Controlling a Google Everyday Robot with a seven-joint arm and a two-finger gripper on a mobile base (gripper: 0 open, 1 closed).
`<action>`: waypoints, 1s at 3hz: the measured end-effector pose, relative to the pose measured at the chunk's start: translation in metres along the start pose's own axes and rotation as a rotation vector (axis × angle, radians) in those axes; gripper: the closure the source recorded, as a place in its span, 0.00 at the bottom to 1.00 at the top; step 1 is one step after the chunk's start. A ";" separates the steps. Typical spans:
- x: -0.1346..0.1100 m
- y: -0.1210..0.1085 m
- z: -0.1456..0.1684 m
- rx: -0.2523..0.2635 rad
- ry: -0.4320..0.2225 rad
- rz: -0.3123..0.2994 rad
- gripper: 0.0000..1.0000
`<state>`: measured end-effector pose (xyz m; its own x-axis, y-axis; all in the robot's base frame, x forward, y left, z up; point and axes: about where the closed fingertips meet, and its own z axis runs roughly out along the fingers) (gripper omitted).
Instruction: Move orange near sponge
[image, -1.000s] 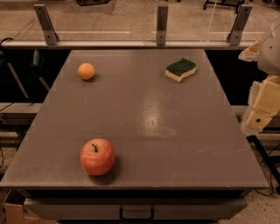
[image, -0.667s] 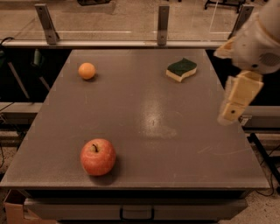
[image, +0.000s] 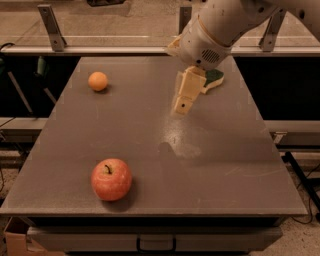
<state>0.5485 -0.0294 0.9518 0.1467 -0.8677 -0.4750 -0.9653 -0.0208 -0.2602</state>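
The small round orange (image: 98, 81) sits on the grey table (image: 150, 165) at the far left. The sponge (image: 214, 79), dark green on top with a pale yellow body, lies at the far right, partly hidden behind my arm. My gripper (image: 183, 102) hangs from the white arm that comes in from the upper right. It is above the middle of the table, just left of the sponge and well to the right of the orange. It holds nothing.
A larger red apple (image: 111, 179) with a stem stands near the front left edge. A metal rail with upright posts (image: 52, 27) runs along the table's far edge. Black cables hang off the left side.
The arm has swung in from the right edge to over the table's middle, and now covers part of the sponge. The orange, apple and sponge have not moved.
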 end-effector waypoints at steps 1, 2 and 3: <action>0.000 0.000 0.000 0.000 0.000 0.000 0.00; -0.008 -0.019 0.020 0.032 -0.050 0.009 0.00; -0.023 -0.062 0.062 0.077 -0.169 0.014 0.00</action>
<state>0.6183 0.0228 0.9273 0.1738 -0.7718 -0.6116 -0.9491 0.0344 -0.3131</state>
